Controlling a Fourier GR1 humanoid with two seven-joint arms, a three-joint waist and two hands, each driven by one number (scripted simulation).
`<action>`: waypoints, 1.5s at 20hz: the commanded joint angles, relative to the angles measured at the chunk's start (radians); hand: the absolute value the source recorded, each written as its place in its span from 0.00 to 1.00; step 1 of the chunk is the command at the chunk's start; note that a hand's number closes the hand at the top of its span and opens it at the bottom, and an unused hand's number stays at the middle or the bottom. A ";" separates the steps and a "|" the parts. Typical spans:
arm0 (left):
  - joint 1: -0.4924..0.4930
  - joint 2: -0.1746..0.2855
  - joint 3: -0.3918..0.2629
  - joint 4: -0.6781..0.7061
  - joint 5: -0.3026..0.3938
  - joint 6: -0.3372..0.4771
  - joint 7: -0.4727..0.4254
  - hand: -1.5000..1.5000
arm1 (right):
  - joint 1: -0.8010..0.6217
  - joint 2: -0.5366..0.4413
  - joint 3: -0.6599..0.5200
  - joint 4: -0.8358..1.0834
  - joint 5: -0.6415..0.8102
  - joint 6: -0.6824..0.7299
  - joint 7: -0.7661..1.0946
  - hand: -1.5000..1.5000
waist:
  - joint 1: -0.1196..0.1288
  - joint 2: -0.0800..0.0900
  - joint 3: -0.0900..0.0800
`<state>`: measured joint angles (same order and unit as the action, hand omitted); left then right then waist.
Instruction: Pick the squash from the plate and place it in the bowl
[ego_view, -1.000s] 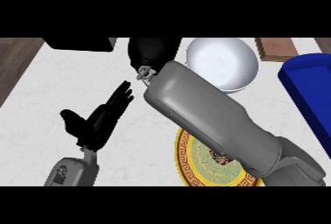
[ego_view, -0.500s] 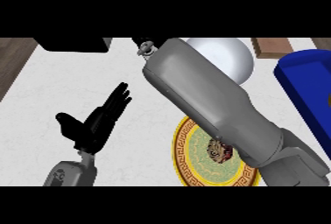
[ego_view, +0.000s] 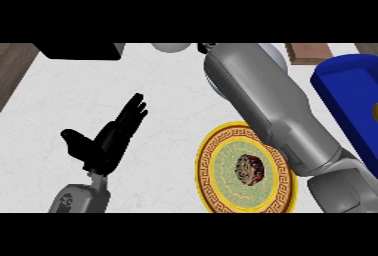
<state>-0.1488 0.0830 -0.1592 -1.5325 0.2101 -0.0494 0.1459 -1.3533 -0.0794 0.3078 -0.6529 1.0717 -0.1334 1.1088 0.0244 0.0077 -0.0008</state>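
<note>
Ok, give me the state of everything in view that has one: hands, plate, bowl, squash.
left hand: open, fingers straight, resting at the view's left, empty.
right hand: out of view past the top edge; its forearm reaches over the plate's edge toward the bowl.
plate: flat on the counter, no squash evident, dark patch at centre.
bowl: mostly hidden behind the forearm; contents unseen.
squash: not identifiable anywhere.

Seeing round plate (ego_view: 212, 172) lying flat at near right: yellow ornamented rim, pale green inside, dark round medallion at centre, nothing sitting on it. Seeing only a white sliver of bowl (ego_view: 275, 51) peeking out at far right, rest hidden.
</note>
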 joint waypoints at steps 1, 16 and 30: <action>0.010 -0.009 -0.003 -0.020 0.008 -0.003 0.008 0.50 | 0.007 -0.060 -0.063 0.112 0.022 -0.111 -0.004 1.00 | 0.007 0.003 0.000; -0.021 0.001 -0.004 -0.048 0.002 -0.018 0.047 0.50 | 0.091 -0.144 -0.278 0.401 -0.082 -0.286 -0.171 0.00 | 0.037 0.018 0.002; 0.022 0.004 0.022 -0.042 0.004 -0.006 0.032 0.50 | 0.260 -0.005 -0.400 0.014 -0.236 -0.929 -0.591 0.00 | -0.012 -0.006 0.003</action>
<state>-0.1357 0.0836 -0.1511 -1.5719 0.2070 -0.0613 0.1665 -1.1535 -0.1510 -0.0806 -0.5254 0.8775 -0.8899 0.6177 0.0285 0.0095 0.0030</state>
